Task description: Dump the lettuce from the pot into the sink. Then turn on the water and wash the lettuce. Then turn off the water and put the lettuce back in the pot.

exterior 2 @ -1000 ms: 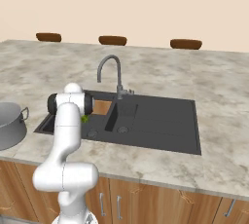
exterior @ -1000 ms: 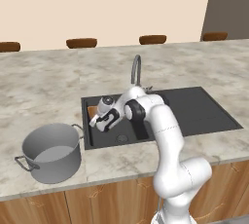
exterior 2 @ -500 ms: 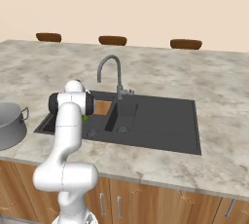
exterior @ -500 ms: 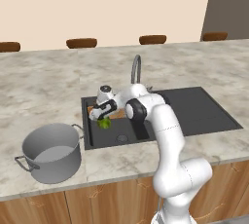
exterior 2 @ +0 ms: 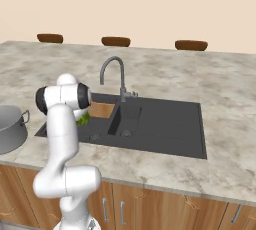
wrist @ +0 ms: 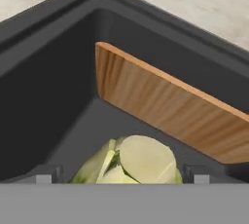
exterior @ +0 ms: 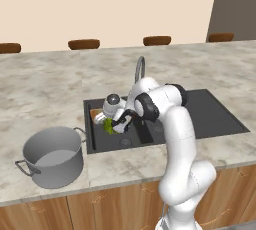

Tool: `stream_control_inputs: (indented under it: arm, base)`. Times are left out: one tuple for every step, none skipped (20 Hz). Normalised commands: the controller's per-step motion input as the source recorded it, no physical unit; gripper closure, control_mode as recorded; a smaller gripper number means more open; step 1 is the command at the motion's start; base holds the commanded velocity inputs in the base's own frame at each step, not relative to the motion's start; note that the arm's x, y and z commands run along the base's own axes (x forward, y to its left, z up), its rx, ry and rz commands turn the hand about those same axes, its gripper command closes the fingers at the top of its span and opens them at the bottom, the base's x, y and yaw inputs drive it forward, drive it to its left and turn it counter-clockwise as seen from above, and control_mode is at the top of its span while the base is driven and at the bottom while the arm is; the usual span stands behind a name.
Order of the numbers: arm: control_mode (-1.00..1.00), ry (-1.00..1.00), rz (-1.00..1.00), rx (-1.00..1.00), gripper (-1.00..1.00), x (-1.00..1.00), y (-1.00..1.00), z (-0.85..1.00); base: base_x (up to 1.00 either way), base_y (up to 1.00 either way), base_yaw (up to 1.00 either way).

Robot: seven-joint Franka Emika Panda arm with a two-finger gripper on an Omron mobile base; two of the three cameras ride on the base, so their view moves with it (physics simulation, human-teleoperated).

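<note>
Lettuce (wrist: 141, 162) on the sink (wrist: 44, 96) floor, pale cut stem end toward the camera, between wide-apart fingers (wrist: 46, 175).

I see the lettuce (exterior: 109, 125) in the sink (exterior: 210, 119), beside its wooden panel (wrist: 165, 108), with the pot (exterior: 52, 156) at eight o'clock on the counter (exterior: 50, 89).
</note>
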Motion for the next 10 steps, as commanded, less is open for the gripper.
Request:
stream_control_inputs:
  arm:
    - [-1.00, -0.26, -0.03, 0.02, 1.00, -0.78, 0.00, 0.95]
    - [-1.00, -0.22, 0.00, 0.03, 1.00, -0.64, 0.00, 1.00]
    - [-1.00, -0.20, 0.00, 0.04, 1.00, -0.61, 0.00, 1.00]
    - [-1.00, -0.15, 0.00, 0.05, 1.00, -0.61, 0.01, 0.98]
    - [-1.00, -0.15, 0.00, 0.04, 1.00, -0.68, 0.06, 0.91]
    - [-1.00, -0.15, 0.00, 0.04, 1.00, -0.79, 0.08, 0.88]
    - [-1.00, -0.16, 0.00, 0.04, 1.00, -0.89, 0.08, 0.86]
    - [-1.00, -0.16, 0.00, 0.03, 1.00, -0.93, 0.07, 0.92]
    - [-1.00, -0.17, 0.00, 0.03, 1.00, -0.91, 0.07, 1.00]
    - [-1.00, -0.17, 0.00, 0.03, 1.00, -0.83, 0.08, 1.00]
  base:
    - [0.00, 0.00, 0.00]
    - [0.00, 0.00, 0.00]
    - [0.00, 0.00, 0.00]
    - [0.00, 0.00, 0.00]
    - [0.00, 0.00, 0.00]
    - [0.00, 0.00, 0.00]
    - [0.00, 0.00, 0.00]
    - [0.00, 0.00, 0.00]
    - [0.00, 0.00, 0.00]
    - [0.00, 0.00, 0.00]
